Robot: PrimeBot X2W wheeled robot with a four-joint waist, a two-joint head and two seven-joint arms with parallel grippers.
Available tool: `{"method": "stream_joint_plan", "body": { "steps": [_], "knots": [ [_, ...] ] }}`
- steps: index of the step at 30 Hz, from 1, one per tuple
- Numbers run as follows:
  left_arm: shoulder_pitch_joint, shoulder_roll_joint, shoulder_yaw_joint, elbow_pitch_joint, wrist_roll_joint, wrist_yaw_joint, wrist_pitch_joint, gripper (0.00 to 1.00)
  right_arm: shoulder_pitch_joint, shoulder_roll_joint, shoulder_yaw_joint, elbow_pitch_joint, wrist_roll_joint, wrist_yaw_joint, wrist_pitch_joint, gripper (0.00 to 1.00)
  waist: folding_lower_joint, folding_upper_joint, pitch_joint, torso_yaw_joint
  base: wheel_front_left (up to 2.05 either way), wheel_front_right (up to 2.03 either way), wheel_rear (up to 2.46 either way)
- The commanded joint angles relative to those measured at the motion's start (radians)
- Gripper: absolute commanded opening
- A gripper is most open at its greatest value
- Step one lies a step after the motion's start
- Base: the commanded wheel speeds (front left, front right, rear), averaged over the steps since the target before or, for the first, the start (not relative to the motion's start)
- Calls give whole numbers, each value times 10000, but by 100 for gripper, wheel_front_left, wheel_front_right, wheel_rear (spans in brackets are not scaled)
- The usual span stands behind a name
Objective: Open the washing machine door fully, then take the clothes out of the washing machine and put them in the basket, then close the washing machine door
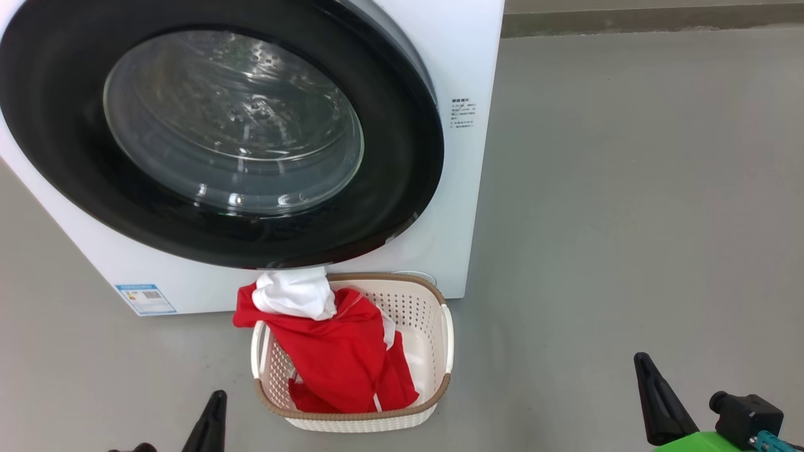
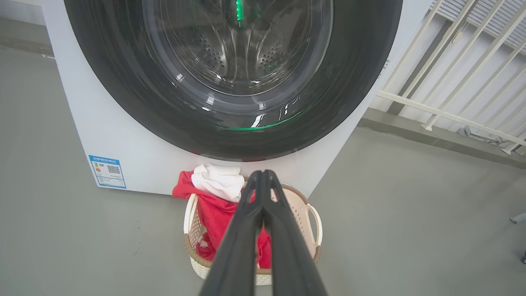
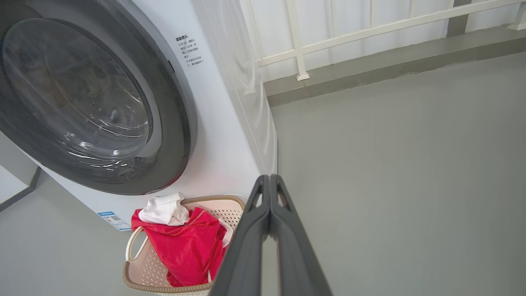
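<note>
The washing machine stands white at the upper left, and its washing machine door, black-rimmed with a glass bowl, sits flat against the front. The cream basket stands on the floor just below the door. The clothes lie in it: red fabric draped over the left rim, a white cloth on top. My left gripper is shut and empty, near the basket's left front corner. My right gripper is shut and empty, well right of the basket. In the wrist views, left gripper and right gripper show fingers pressed together.
A blue sticker marks the machine's lower left front. A white railing on a low concrete kerb runs behind and to the right of the machine. Bare grey floor stretches to the right of the machine and basket.
</note>
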Motion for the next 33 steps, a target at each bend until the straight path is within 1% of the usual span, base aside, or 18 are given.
{"method": "stream_joint_plan", "body": {
  "steps": [1, 2, 6, 33],
  "knots": [
    [-156, 131, 136, -225, -263, -4, 84, 0, -98, -67, -21, -253, 348, -1, 75, 0, 21, 0, -15, -7, 0, 0, 0],
    [-163, 125, 148, -227, -359, -4, 112, 0, -108, -71, -25, -260, 450, -1, 104, 0, 21, 0, -21, -11, 0, 0, 0],
    [-214, 101, 197, -219, -745, -6, 223, 0, -169, -85, -38, -266, 853, -1, 215, 0, 0, 0, -9, -25, 0, 0, 0],
    [-526, -63, 529, -221, -3234, -21, 957, 0, -537, -163, -149, -378, 3454, -3, 957, 0, -1, 0, -51, -120, 0, 0, 0]
  ]
}}
